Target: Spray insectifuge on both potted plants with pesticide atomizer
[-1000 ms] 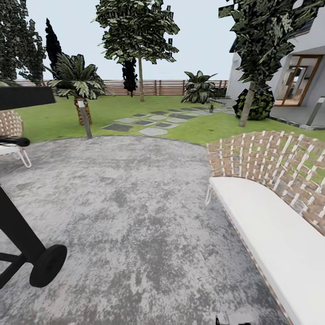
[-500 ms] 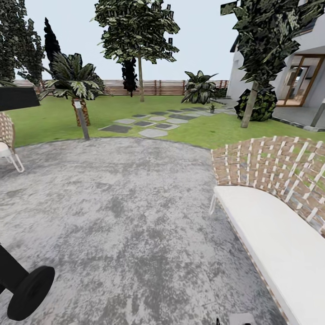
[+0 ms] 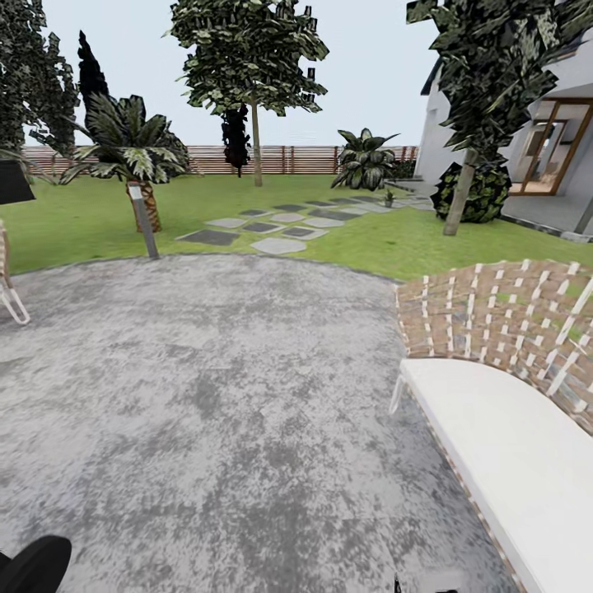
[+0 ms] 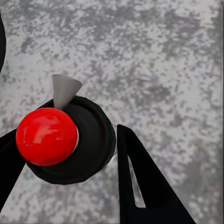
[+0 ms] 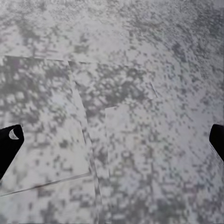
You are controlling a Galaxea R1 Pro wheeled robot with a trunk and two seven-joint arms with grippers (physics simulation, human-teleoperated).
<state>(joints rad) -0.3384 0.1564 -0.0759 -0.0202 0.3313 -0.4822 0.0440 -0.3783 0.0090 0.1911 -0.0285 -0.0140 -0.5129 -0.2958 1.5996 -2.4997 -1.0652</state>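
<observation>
The pesticide atomizer [image 4: 70, 140] has a round black body, a glossy red knob and a grey cone nozzle. In the left wrist view it sits between my left gripper's [image 4: 65, 136] black fingers, which are shut on it above the grey patio. My right gripper [image 5: 114, 137] hangs open over bare paving, its fingertips [image 5: 10, 137] far apart at the picture's edges. The garden's lawn [image 3: 82, 218] lies beyond the patio in the head view. A tiny low plant [image 3: 389, 198] stands far off by the stepping stones, too small to tell whether it is one of the potted plants.
A woven bench with a white cushion [image 3: 511, 445] stands close on my right. A black wheel [image 3: 37, 564] and a chair leg [image 3: 10, 301] sit at the left edge. A short post [image 3: 144, 218], palm [image 3: 132, 152], stepping stones [image 3: 276, 226], trees, fence [image 3: 288, 158] and house [image 3: 543, 148] lie ahead.
The whole head view has shifted: the camera has moved straight forward, so the black wheeled frame and the chair have slid off to the left.
</observation>
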